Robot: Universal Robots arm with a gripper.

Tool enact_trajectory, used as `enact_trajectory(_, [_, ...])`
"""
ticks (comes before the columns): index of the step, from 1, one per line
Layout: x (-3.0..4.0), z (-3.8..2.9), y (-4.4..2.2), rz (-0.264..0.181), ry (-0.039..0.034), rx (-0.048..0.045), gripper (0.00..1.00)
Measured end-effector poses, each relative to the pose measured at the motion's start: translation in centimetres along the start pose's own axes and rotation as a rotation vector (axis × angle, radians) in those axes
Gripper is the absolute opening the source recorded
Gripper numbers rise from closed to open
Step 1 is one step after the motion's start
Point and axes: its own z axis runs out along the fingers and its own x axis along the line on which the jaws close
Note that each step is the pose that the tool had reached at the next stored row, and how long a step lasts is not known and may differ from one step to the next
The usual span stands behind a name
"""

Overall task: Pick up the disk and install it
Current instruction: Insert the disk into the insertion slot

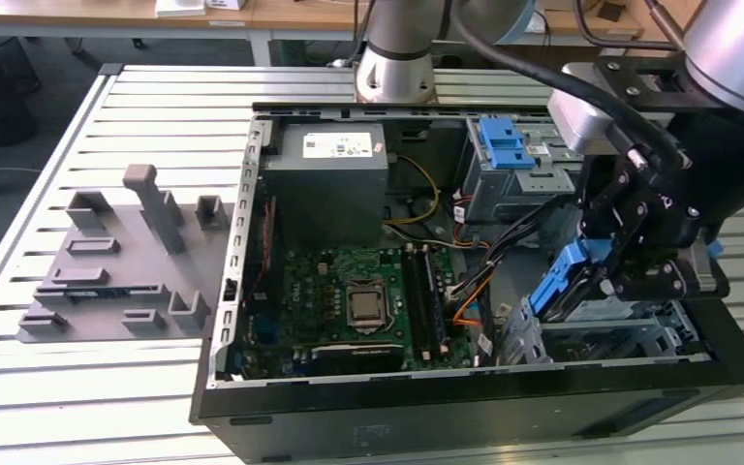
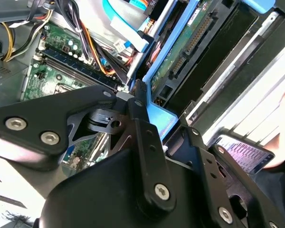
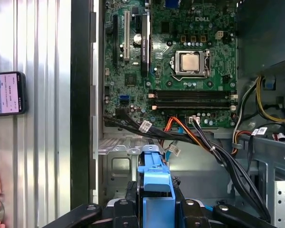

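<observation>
Blue-framed disk (image 1: 564, 281) clamped on edge between closed gripper (image 1: 631, 276) fingers, hanging tilted just above drive cage (image 1: 624, 334) inside computer case (image 1: 476, 402). Risk: carrier snagging nearby cable bundle (image 3: 199, 140) or jamming if misaligned with bay.

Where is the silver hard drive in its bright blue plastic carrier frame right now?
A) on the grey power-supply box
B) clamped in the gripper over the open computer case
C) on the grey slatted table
B: in the exterior view the gripper is closed on the silver hard drive in its blue carrier frame, above the open black computer case.
</observation>
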Motion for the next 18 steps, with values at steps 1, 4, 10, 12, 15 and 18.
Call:
enact_trajectory(1, [0.00, 0.15, 0.00, 0.000, 0.0000, 0.0000, 0.36])
enact_trajectory(4, [0.01, 0.52, -0.01, 0.000, 0.0001, 0.0000, 0.36])
enact_trajectory(10, [0.01, 0.57, -0.01, 0.000, 0.0001, 0.0000, 0.36])
enact_trajectory(12, [0.01, 0.58, -0.01, 0.000, 0.0001, 0.0000, 0.36])
enact_trajectory(15, [0.01, 0.59, -0.01, 0.000, 0.0001, 0.0000, 0.36])
enact_trajectory(18, [0.01, 0.60, -0.01, 0.000, 0.0001, 0.0000, 0.36])
